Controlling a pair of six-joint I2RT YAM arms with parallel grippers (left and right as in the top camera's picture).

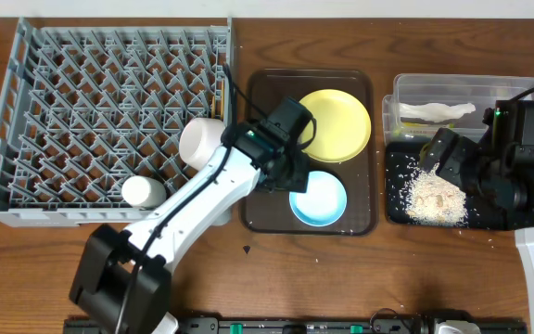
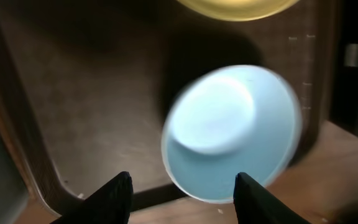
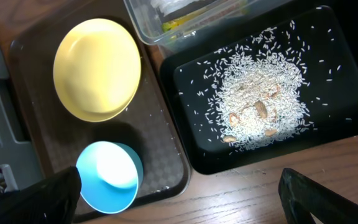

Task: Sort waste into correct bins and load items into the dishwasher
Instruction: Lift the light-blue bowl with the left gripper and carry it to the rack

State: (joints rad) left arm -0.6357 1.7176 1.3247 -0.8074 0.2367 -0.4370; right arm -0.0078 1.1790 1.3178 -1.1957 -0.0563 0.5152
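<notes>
Left pincer point(image 2: 182, 188) ajar; right pincer point(image 3: 180, 190) agape.

The dish rack point(image 1: 100, 83) in the upper left of the frame is grey, with a diamond-grid floor and lattice walls. In it sit a white bowl point(image 1: 202, 139) and a white cup point(image 1: 143, 191). The serving tray point(image 1: 360, 209) at centre is dark brown with a fine woven texture; on it are a yellow plate point(image 1: 335, 123) and a light blue bowl point(image 1: 318, 198). At right, off-white rice scraps point(image 1: 431, 193) with a few tan bits speckle the black tray point(image 1: 399, 211). The tub point(image 1: 406, 88) above is clear, its napkin point(image 1: 438, 111) white. The counter point(image 1: 415, 278) is brown wood grain.
</notes>
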